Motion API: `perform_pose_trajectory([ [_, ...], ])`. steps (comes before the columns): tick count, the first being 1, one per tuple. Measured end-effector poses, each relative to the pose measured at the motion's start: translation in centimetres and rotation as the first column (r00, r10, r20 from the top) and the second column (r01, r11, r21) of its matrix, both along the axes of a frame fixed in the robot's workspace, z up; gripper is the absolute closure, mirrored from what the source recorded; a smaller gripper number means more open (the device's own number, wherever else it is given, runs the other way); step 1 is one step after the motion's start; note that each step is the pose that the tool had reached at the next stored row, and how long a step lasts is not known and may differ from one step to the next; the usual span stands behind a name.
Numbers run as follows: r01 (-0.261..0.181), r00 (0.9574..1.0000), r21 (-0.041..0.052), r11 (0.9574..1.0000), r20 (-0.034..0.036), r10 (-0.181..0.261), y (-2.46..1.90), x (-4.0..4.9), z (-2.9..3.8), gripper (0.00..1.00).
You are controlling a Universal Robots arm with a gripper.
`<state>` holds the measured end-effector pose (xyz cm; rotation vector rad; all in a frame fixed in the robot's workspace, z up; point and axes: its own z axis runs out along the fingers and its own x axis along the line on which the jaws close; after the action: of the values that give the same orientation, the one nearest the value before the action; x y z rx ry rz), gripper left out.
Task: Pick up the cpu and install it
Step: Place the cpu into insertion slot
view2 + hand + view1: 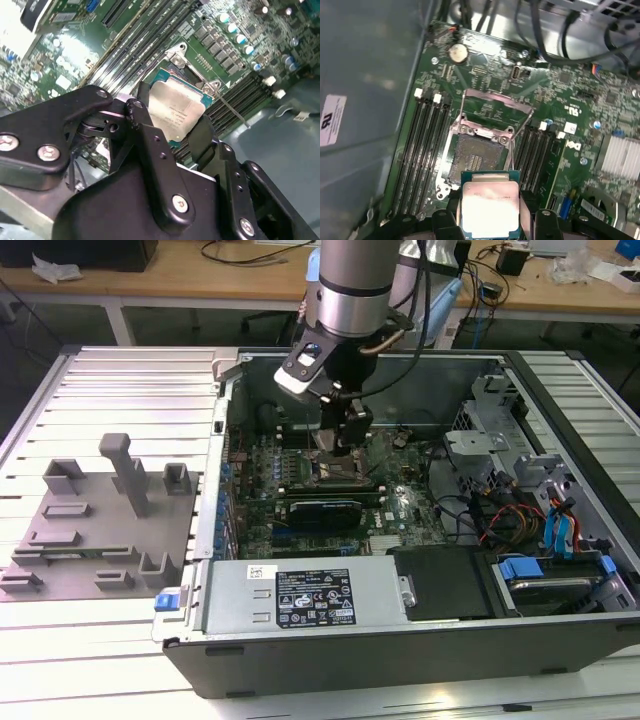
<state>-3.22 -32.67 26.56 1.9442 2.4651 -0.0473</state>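
The cpu (490, 205) is a flat square chip with a silvery top and a green rim, seen in both wrist views. My gripper (490, 216) is shut on it, one black finger (451, 214) on each side. In the second wrist view the cpu (175, 111) sits between the same fingers (145, 125). It hangs just above and slightly off the open socket (476, 159), whose contact field is bare and whose metal bracket (492, 99) is swung up. In the exterior view my gripper (335, 448) hangs inside the open computer case over the socket (335, 476).
Memory slots (422, 145) flank the socket on both sides. A long black expansion card (325, 512) lies just in front of it, with the power supply (300, 600) nearer the case's front. Cables and a drive cage (500, 455) fill the exterior view's right. A grey fixture (95, 530) stands outside, left.
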Motion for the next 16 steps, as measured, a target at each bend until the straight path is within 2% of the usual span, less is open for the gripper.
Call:
perform_pose_trajectory([
  [2, 0.062, 0.9981, -0.0001, 0.9981, 0.0, -0.062, 0.0, 0.0, -0.03, 0.45],
  [4, 0.103, 0.9947, 0.0, 0.9947, 0.0, -0.103, 0.0, 0.0, -0.05, 0.45],
  [7, 0.164, 0.9864, -0.0001, 0.9864, 0.0, -0.164, 0.0, 0.0, -0.08, 0.45],
  [9, 0.222, 0.9751, 0.0, 0.9751, 0.0, -0.222, 0.0, 0.0, -0.11, 0.45],
  [10, 0.228, 0.9738, 0.0, 0.9738, 0.0, -0.228, 0.0, 0.0, -0.11, 0.45],
  [11, 0.228, 0.9737, 0.0016, 0.9738, 0.0063, -0.228, 0.0, -0.12, -0.12, 0.45],
  [13, 0.227, 0.9728, 0.01, 0.9738, 0.0422, -0.228, 0.0, -0.35, -0.16, 0.45],
  [14, 0.227, 0.9723, 0.0124, 0.9737, 0.053, -0.228, 0.0, -0.44, -0.17, 0.45],
  [15, 0.227, 0.971, 0.0173, 0.9737, 0.0734, -0.228, 0.0, -0.68, -0.26, 0.45],
  [16, 0.227, 0.9704, 0.0191, 0.9738, 0.0808, -0.228, 0.0, -0.8, -0.42, 0.45],
])
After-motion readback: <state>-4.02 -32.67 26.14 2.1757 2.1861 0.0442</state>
